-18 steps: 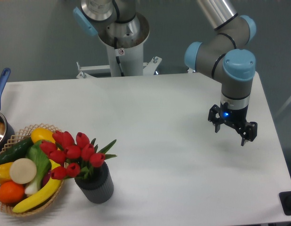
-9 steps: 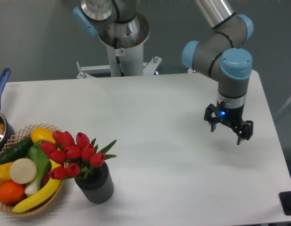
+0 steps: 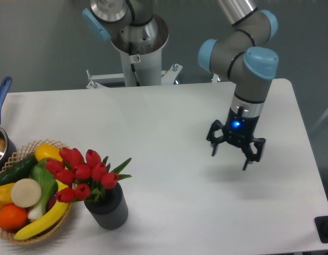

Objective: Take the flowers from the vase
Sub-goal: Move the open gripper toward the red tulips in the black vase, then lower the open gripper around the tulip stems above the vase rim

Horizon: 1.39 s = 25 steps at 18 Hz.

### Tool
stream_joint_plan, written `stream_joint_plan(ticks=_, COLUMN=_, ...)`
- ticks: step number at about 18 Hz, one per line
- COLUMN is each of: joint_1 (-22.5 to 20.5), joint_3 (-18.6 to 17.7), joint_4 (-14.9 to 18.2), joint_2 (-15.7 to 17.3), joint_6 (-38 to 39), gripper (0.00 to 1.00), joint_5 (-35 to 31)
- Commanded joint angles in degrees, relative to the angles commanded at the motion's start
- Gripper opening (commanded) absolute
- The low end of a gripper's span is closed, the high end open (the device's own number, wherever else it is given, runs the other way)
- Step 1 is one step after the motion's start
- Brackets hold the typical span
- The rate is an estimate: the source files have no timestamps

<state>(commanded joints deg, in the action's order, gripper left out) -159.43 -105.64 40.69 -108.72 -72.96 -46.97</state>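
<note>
Nearest you, at the front left of the white table [image 3: 169,202], stands the short dark grey ribbed vase [image 3: 108,208], upright. The bunch of red tulip buds with green stems and pointed leaves [image 3: 83,174] sits in its mouth, the heads leaning left over the rim of the woven wicker basket [image 3: 25,236] just beside it. That basket holds a yellow banana [image 3: 44,220], an orange [image 3: 13,216], a green cucumber [image 3: 15,169] and other produce; leave all of that alone.

Look further back and to the right and you find the black two-finger gripper [image 3: 234,154] with a blue light on its wrist, hanging above bare table with its fingers spread wide and nothing between them. It is well apart from the vase, with open tabletop between the two.

At the far left edge you can see part of a metal saucepan with a blue handle [image 3: 1,102], and behind the table the arm's grey pedestal [image 3: 136,53].

As for progress, you should judge the task as barely begun: the flowers are untouched in the vase, and no grasp has been made. What is left is nearly everything: bring the gripper across to the bunch, come down around the stems or the cluster of heads, close, and lift the flowers clear of the vase without tipping it.
</note>
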Motion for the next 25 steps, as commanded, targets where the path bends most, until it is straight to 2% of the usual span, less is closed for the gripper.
stream_joint_plan(ticks=3, joint_1=0.6, joint_3=-0.6, joint_4=0.0, joint_2=0.9, joint_6=4.3, gripper=1.00, joint_5=9.2)
stream_joint_plan(ticks=5, joint_1=2.0, joint_3=-0.5, joint_4=0.0, joint_2=1.1, joint_6=6.2, gripper=1.00, joint_5=12.5)
stream_joint_plan(ticks=8, joint_1=6.7, joint_3=1.1, joint_4=-0.1, joint_2=0.4, joint_6=6.4, gripper=1.00, joint_5=13.3)
stream_joint_plan(ticks=12, joint_1=10.1, joint_3=1.0, joint_4=-0.1, joint_2=-1.0, joint_6=6.1, gripper=1.00, joint_5=18.8)
stream_joint_plan(ticks=14, joint_1=11.6, joint_3=0.8, joint_4=-0.1, joint_2=-1.6, joint_6=5.9, gripper=1.00, joint_5=19.0)
stream_joint_plan(ticks=17, joint_1=13.4, joint_3=0.7, joint_4=-0.1, joint_2=-1.7, joint_6=6.0, gripper=1.00, joint_5=19.5)
stream_joint_plan(ticks=22, joint_1=15.7, joint_3=1.4, joint_4=-0.2, joint_2=-4.6, joint_6=5.5, gripper=1.00, joint_5=24.6)
stream_joint_plan(ticks=25, joint_1=16.5, joint_3=1.8, joint_4=-0.4, joint_2=-4.9, joint_6=5.5, gripper=1.00, joint_5=25.2)
